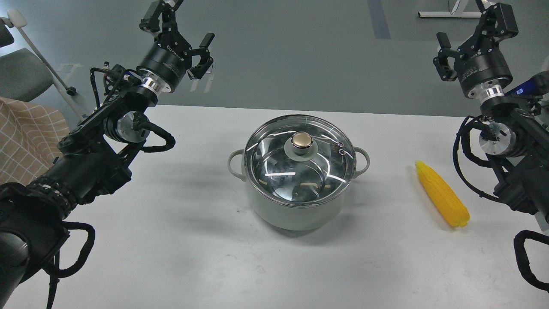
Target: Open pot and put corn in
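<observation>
I'm looking at what's pretty clearly a lab or test room, not a real kitchen. A plain white table point(171, 257) is sitting on a bare grey floor point(300, 43) with tape marks, a grey office chair point(21, 73) is parked off left, and a white stand base point(446, 14) is showing at the back.
</observation>
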Robot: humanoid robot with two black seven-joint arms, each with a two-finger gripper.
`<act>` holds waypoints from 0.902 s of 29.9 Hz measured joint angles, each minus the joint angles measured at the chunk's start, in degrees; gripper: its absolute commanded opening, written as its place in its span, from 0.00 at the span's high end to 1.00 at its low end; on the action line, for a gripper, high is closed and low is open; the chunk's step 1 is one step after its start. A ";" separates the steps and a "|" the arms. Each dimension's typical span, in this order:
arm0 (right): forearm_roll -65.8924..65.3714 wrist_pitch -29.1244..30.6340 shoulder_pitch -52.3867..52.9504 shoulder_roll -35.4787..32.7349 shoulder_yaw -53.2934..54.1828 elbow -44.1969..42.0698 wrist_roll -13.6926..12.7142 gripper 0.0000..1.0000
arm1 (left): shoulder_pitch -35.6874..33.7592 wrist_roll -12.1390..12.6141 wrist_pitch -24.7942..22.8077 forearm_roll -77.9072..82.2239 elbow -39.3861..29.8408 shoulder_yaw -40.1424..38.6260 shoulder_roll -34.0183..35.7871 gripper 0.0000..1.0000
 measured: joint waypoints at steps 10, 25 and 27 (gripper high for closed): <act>-0.04 0.00 -0.53 0.92 0.05 -0.13 0.00 0.00 | -0.31 -0.13 -0.08 0.45 -0.89 0.21 0.45 0.02; -0.08 -0.90 -2.39 0.48 0.10 0.12 0.00 0.00 | -4.87 -1.86 6.37 41.31 -28.43 0.16 13.08 0.02; -0.02 -1.09 -2.63 0.46 0.12 0.17 0.00 0.00 | -4.82 -1.95 8.08 53.14 -33.24 0.16 13.97 0.02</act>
